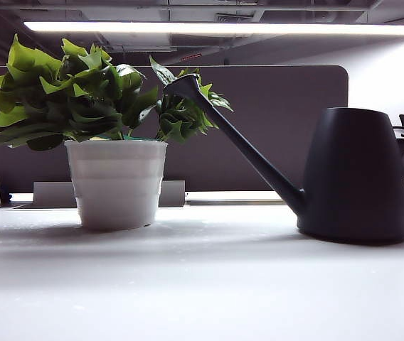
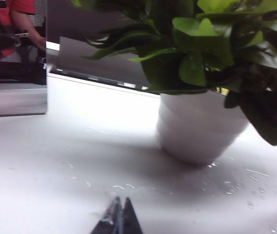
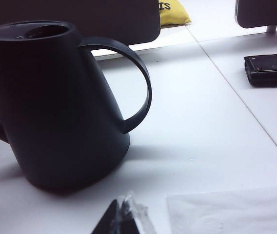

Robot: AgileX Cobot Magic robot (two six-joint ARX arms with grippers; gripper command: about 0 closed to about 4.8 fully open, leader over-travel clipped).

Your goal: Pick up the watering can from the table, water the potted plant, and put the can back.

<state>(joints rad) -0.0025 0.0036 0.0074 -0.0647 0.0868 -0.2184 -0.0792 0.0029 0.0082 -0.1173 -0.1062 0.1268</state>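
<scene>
can (image 1: 355, 174) upright on table (image 1: 202, 284), plant (image 1: 109, 135) at its 9 o'clock | left gripper (image 2: 119, 217) pinched together, empty, near pot | right gripper (image 3: 120, 218) pinched together, empty, near can

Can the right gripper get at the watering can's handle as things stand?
Probably yes: the right gripper, shut, is held above the table near the watering can, bare tabletop before its looped handle.

Only the tips of the robot show. The left end effector (image 2: 120, 219) appears as two slim, dark, wedge-shaped fingers tapering to points, with a pale glint along their inner edges. The right end effector (image 3: 121, 218) shows matching black pointed fingers, one (image 3: 137, 217) covered in a crinkled, translucent, shiny wrapping.
</scene>
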